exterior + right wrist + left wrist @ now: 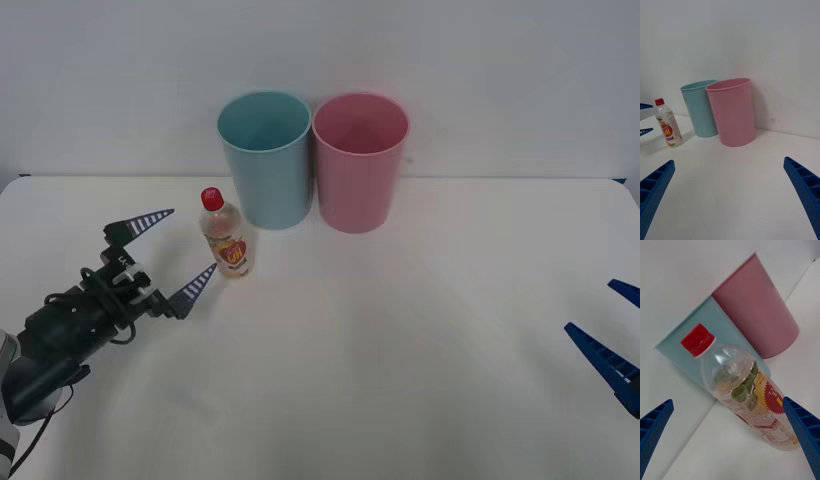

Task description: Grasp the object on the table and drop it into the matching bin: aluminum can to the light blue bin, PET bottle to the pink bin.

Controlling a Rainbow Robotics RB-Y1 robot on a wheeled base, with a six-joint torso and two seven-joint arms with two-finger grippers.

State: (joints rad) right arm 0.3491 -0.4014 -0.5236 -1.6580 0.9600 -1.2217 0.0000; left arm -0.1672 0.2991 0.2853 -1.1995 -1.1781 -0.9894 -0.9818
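Right gripper (605,335) spread wide, idle at table (400,380) edge | left gripper (180,252) spread wide, motionless near upright bottle (226,236) beside blue bin (265,158), pink bin (360,160) next along | risk: 1 finger clips the bottle and topples it.

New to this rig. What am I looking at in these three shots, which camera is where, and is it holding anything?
It is a two-armed robot at a white table. The front view looks down from above the arms; the other two come from cameras on each wrist, with that arm's blue fingers at the bottom corners.

On the table stand a light blue bin, a pink bin beside it, and a small PET bottle with a red cap, upright in front of the blue one.

Nothing is held. The left end effector is open, close to the bottle without touching it. The right end effector is open at the table's right edge.
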